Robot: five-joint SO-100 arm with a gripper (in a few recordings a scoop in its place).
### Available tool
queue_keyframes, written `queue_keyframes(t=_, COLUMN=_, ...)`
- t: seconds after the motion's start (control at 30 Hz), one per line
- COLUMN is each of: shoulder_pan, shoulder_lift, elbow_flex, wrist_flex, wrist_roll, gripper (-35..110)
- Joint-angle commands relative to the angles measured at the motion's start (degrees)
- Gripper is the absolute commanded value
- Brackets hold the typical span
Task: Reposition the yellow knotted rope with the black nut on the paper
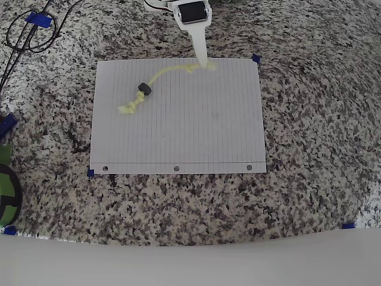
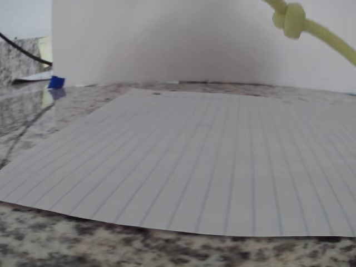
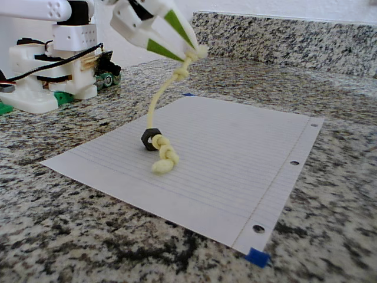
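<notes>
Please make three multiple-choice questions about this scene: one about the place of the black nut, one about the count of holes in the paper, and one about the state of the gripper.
1. Where is the small black hexagonal nut?
A. On the white lined paper sheet, threaded on the rope
B. On the bare granite counter
C. Between the gripper's fingers

2. How many punched holes does the sheet have along its edge?
A. Two
B. Three
C. Five

3. What is the white and green gripper doing?
A. Open above the sheet
B. Shut on nothing
C. Shut on one end of the thin pale yellow knotted rope, lifting it

Answers: 1 A, the nut sits on the sheet near the lower knot. 2 B, the overhead view shows three holes. 3 C, the rope rises from the nut to the fingertips.
</notes>
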State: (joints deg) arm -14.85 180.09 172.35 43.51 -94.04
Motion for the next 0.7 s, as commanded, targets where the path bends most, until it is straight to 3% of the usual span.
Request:
queue_keyframes(t=0.0, shoulder_pan=-2.37, shoulder_lift=0.7, elbow_flex=1.41, wrist_flex=-3.34, wrist_roll=0.44, gripper=0)
queue_keyframes(t=0.13, shoulder_pan=-5.27, shoulder_lift=0.09, elbow_flex=4.75, wrist_flex=-6.94, wrist_roll=0.44, gripper=0)
queue_keyframes(t=0.33, shoulder_pan=-6.33, shoulder_lift=-1.23, elbow_flex=8.61, wrist_flex=-21.71, wrist_roll=0.18, gripper=0)
queue_keyframes(t=0.5, shoulder_pan=-7.91, shoulder_lift=-2.55, elbow_flex=8.61, wrist_flex=-22.76, wrist_roll=-0.09, gripper=0)
queue_keyframes(t=0.53, shoulder_pan=-7.91, shoulder_lift=-2.64, elbow_flex=8.61, wrist_flex=-22.24, wrist_roll=-0.09, gripper=6)
queue_keyframes(t=0.67, shoulder_pan=-8.17, shoulder_lift=-2.9, elbow_flex=8.7, wrist_flex=-19.6, wrist_roll=-0.09, gripper=53)
